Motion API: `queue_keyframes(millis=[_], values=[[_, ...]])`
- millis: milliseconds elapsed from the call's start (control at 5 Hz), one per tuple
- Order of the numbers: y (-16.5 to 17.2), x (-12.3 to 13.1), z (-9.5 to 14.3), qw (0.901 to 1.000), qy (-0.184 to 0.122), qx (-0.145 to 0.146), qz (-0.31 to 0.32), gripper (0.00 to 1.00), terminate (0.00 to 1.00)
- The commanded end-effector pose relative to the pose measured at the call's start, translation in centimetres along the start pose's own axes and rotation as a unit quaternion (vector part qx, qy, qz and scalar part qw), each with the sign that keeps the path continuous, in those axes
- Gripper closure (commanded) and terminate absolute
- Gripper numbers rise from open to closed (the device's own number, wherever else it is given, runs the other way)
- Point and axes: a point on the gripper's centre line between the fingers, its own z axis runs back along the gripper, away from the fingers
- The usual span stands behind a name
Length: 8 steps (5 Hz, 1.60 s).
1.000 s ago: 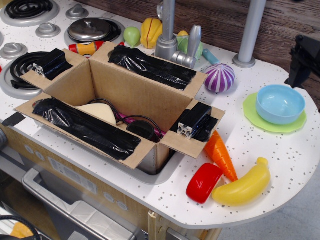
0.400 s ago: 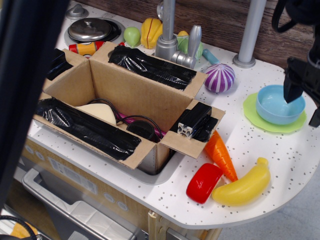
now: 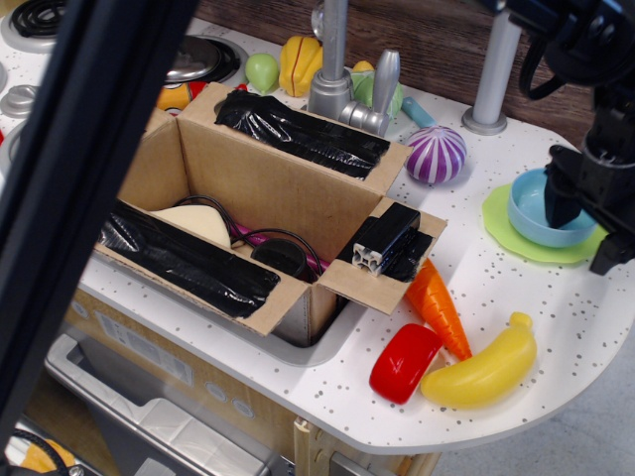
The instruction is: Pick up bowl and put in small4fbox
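The light-blue bowl (image 3: 533,211) sits on a lime-green plate (image 3: 511,241) at the right of the counter. My black gripper (image 3: 583,226) is down over the bowl's right side. One finger (image 3: 558,196) reaches inside the bowl and the other (image 3: 607,253) is outside its right rim. The jaws stand apart, and the arm hides the bowl's right half. The small4fbox (image 3: 260,178), brown cardboard with black-taped flaps spread out, stands in the sink at centre-left, well apart from the gripper.
A purple-and-white striped ball (image 3: 436,154), an orange carrot (image 3: 438,305), a red block (image 3: 405,362) and a yellow banana (image 3: 483,372) lie between box and bowl. A grey faucet (image 3: 337,69) and post (image 3: 491,74) stand behind. A dark blurred bar (image 3: 79,169) crosses the left foreground.
My gripper has come down and leftwards onto the bowl's right rim. The dark bar in the foreground has swung further right across the left side.
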Motion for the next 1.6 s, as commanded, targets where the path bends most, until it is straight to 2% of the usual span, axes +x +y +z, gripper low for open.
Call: queue_keyframes(millis=[0, 400, 600, 800, 1000, 1200, 1400], values=[[0.0, 1.0, 2.8, 0.9997, -0.021, 0.009, 0.006, 1.0, 0.0], [0.1, 0.7, 4.8, 0.9997, 0.005, 0.009, 0.023, 1.0, 0.0], [0.6, 0.3, 7.8, 0.998, 0.028, 0.036, 0.044, 1.0, 0.0], [1.7, -1.2, 10.6, 0.992, 0.053, 0.078, 0.084, 1.0, 0.0], [4.1, -3.9, 12.8, 0.9849, 0.079, 0.103, 0.115, 1.0, 0.0], [5.9, -7.0, 13.9, 0.9818, 0.109, 0.103, 0.117, 1.0, 0.0], [7.0, -9.6, 14.5, 0.9795, 0.125, 0.107, 0.117, 1.0, 0.0]])
